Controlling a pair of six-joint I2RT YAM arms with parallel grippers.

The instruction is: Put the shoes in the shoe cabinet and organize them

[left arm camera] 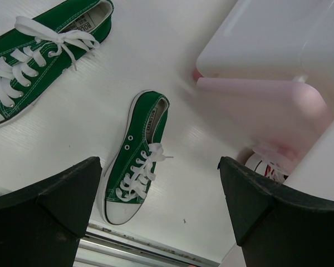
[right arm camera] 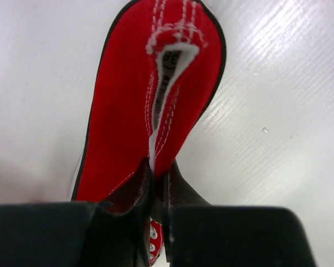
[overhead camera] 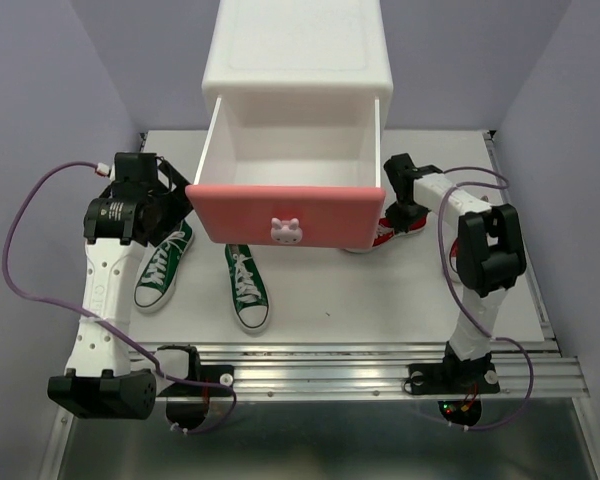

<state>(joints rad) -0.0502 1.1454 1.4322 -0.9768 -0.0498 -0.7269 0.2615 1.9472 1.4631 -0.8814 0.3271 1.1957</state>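
Just right of the open drawer, the right gripper (right arm camera: 156, 186) pinched the sides of a red sneaker (right arm camera: 128, 111) together. The left gripper (left arm camera: 158, 167) stood wide open above a green sneaker (left arm camera: 138, 150).

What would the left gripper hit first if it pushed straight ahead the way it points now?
Probably the green sneaker framed between the open fingers of the left gripper; depth is unclear.

The shoe cabinet (overhead camera: 295, 50) is white, its drawer front (overhead camera: 240, 215) salmon pink with a white bunny knob (overhead camera: 286, 231). The left green sneaker (overhead camera: 164, 264) and the near green sneaker (overhead camera: 248, 286) have white laces, stitching and soles. On the right, the red sneaker (right arm camera: 150, 100) shows white stitching and a black edge line.
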